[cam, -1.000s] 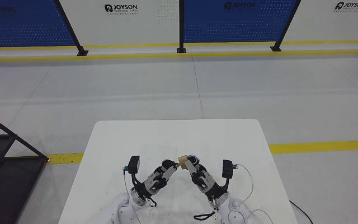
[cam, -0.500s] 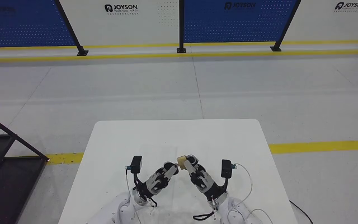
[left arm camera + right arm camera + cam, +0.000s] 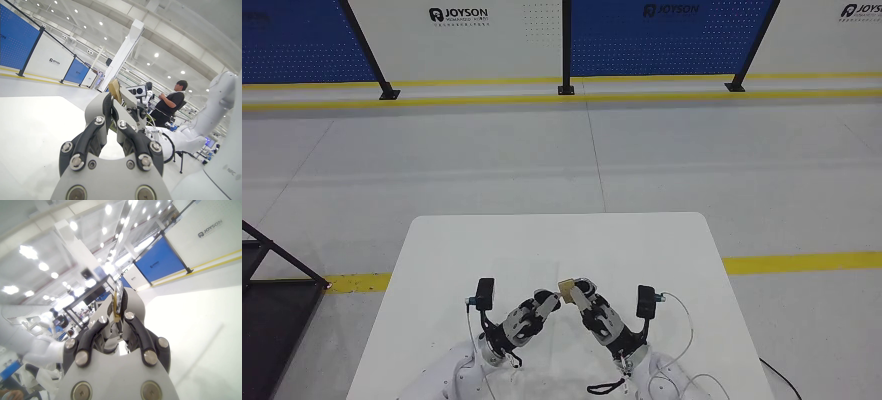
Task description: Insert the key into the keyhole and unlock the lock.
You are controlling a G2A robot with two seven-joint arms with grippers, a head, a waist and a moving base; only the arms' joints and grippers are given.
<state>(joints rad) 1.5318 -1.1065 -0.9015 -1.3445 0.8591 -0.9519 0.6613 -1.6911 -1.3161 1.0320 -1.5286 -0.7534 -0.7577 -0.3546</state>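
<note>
Works over the middle of the white table [image 3: 542, 235], well in from the near edge and roughly midway between the side edges — well apart from both. Has the broad far part of the tabletop ahead, running out to the far edge. Past the table's right side, a yellow floor line [image 3: 802, 262]; beyond the far edge, grey floor up to a barrier of blue and white panels [image 3: 662, 35].

Angles both forearms up from the near edge and inward, bringing the two tips together in a low peak above the tabletop. Carries a black camera block [image 3: 483, 294] on the outer side of each wrist.

Grips the lock [image 3: 118, 294] in the right gripper [image 3: 119, 305], with the fingers closed on it — brass body down between the pads, chrome shackle standing edge-on above them, all of it lifted off the table. Sets the left gripper [image 3: 112, 102] just beside the lock's brass body, with the fingers drawn nearly together and only a thin slit between the black pads. Cannot tell what, if anything, is pinched there.
</note>
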